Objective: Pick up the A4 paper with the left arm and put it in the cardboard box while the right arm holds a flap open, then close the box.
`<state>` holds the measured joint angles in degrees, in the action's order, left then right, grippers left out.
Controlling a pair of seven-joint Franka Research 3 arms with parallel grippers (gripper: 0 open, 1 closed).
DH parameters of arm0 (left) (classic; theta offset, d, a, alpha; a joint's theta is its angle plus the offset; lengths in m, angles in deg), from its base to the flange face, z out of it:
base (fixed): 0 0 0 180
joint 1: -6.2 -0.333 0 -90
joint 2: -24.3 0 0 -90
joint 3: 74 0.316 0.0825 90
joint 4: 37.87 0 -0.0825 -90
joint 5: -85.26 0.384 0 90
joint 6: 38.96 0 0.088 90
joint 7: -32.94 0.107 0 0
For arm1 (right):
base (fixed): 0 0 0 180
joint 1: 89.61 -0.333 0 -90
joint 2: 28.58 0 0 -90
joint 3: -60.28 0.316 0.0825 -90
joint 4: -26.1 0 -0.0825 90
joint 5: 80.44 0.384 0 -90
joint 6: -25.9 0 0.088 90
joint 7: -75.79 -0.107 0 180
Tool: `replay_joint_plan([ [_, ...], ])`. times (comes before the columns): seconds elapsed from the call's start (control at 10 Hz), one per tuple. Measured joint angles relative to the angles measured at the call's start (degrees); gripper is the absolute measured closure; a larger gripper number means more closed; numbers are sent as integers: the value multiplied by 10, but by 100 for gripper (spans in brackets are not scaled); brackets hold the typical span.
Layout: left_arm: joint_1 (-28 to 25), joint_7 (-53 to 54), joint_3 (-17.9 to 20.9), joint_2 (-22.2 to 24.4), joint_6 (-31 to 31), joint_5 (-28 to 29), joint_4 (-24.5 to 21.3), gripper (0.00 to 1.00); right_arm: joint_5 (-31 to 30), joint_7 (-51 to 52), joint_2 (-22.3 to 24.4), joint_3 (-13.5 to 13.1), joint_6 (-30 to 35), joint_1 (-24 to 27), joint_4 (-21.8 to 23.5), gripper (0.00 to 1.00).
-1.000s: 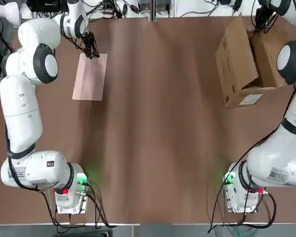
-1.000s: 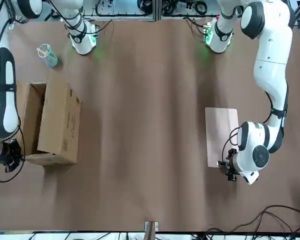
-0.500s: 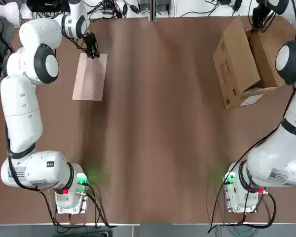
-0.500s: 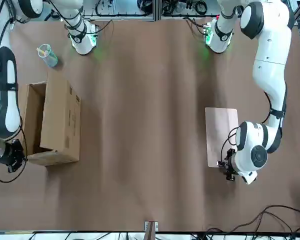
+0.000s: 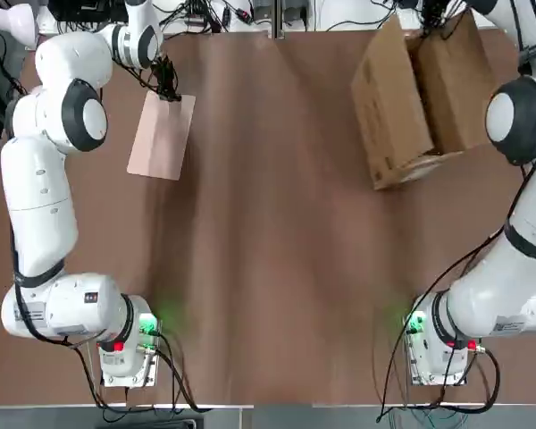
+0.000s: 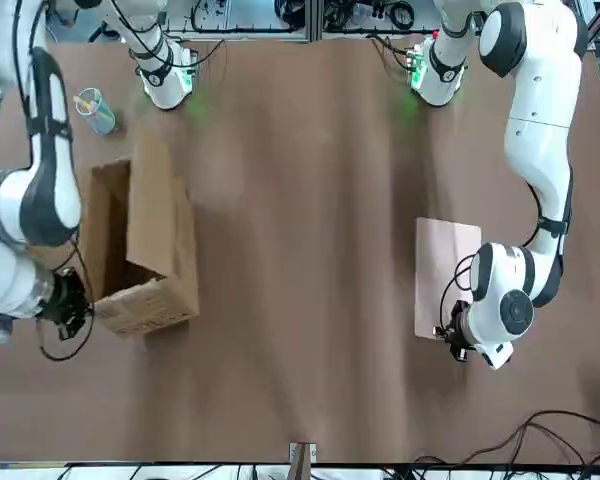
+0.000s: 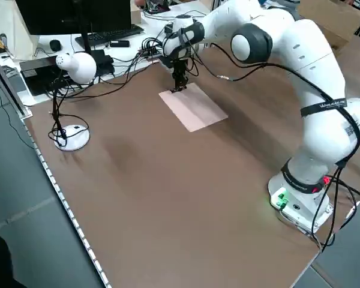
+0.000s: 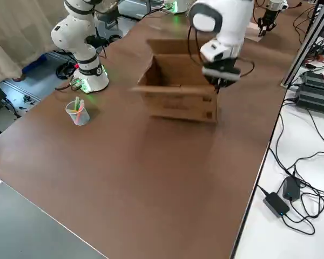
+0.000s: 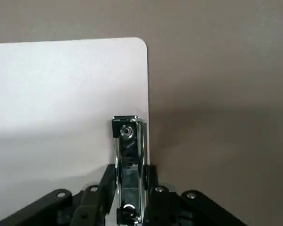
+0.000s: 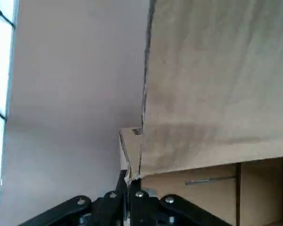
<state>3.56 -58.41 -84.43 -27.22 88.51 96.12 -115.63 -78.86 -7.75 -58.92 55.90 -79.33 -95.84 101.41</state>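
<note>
Left wrist view shows my left gripper point(image 9: 128, 197) with its jaws drawn in close near the short edge of the A4 paper point(image 9: 61, 103), which lies flat on the tabletop point(image 9: 217, 94); I judge the pinch is on or nearly so, but I cannot tell that it is firm. In the top view the sheet sits at the upper left of the frame point(image 5: 161, 136), well apart from the cardboard box point(image 5: 411, 94) at the upper right. My right gripper point(image 10: 132, 197) has its jaws clamped narrow on the edge of a box flap point(image 10: 217, 84), with the box tilted and blurred in the front view, lower left. The risks as I see them: the paper is thin, so a weak pinch could let it slide out on the lift and drop the sheet; the sheet hanging from one end could swing and catch the box rim; and my pull on the flap could drag or tip the light box, or tear the cardboard.
</note>
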Motion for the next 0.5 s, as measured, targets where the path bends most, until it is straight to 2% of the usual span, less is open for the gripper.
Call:
replay_joint_plan([
  [0.5,0,2,0,0,-1,0,0,70,3,-243,-2,1,3,-126,0,96],
])
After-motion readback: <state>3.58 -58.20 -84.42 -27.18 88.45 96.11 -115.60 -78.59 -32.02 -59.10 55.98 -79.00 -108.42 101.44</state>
